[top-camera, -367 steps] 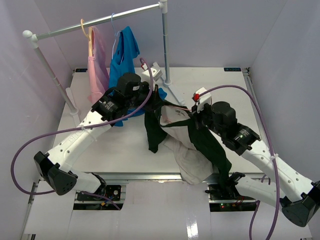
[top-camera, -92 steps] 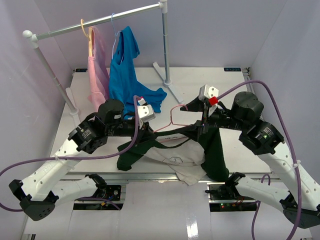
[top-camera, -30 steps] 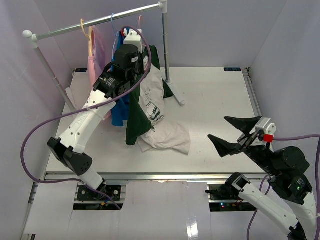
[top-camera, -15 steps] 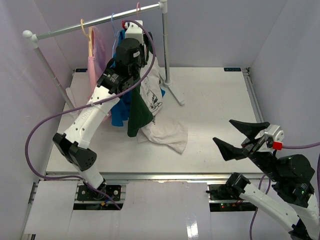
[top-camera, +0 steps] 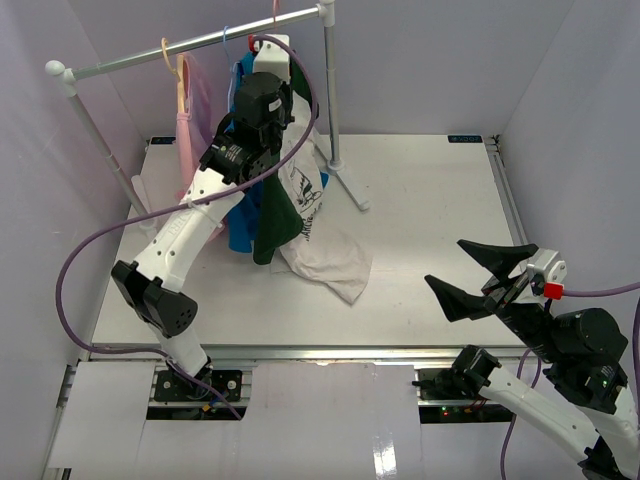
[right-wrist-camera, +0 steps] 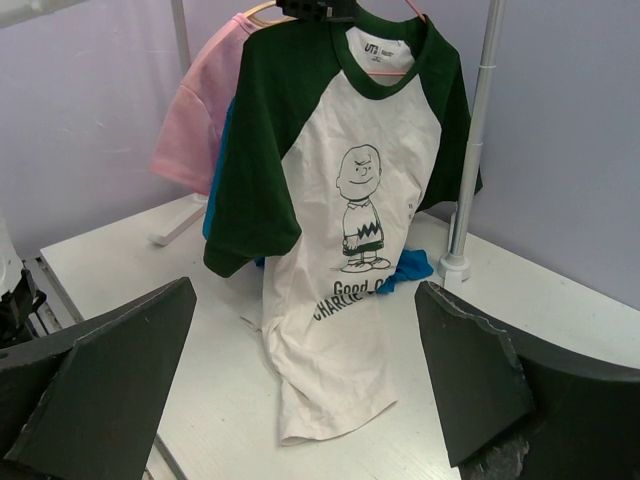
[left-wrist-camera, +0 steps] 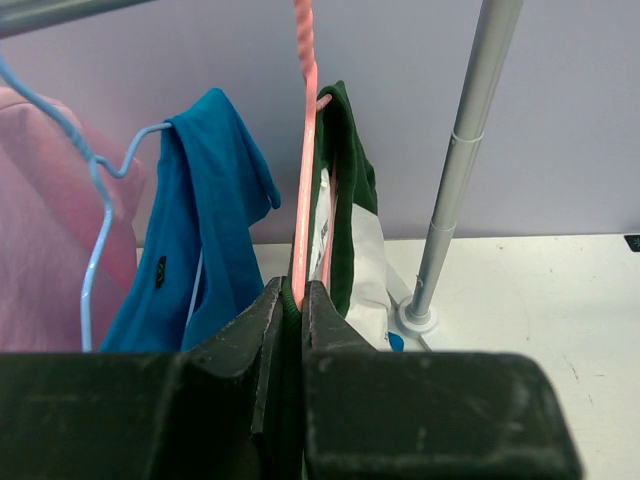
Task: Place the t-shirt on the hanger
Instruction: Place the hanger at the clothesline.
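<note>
Top view, upper centre: my left hand [left-wrist-camera: 290, 300] is pinched almost shut on the thin pink wire hanger [left-wrist-camera: 303, 150]. The soft white t-shirt [right-wrist-camera: 350, 200], with dark green sleeves, hangs from it beside the grey metal rail [top-camera: 200, 42], its hem crumpled on the table [top-camera: 430, 200]. Lower right: my right hand [top-camera: 447, 262] is spread wide and holds nothing.

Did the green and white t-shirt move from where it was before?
Yes. The t-shirt went up and back from the table's near edge and now hangs beside the rack's upright pole, its hem trailing on the table.
</note>
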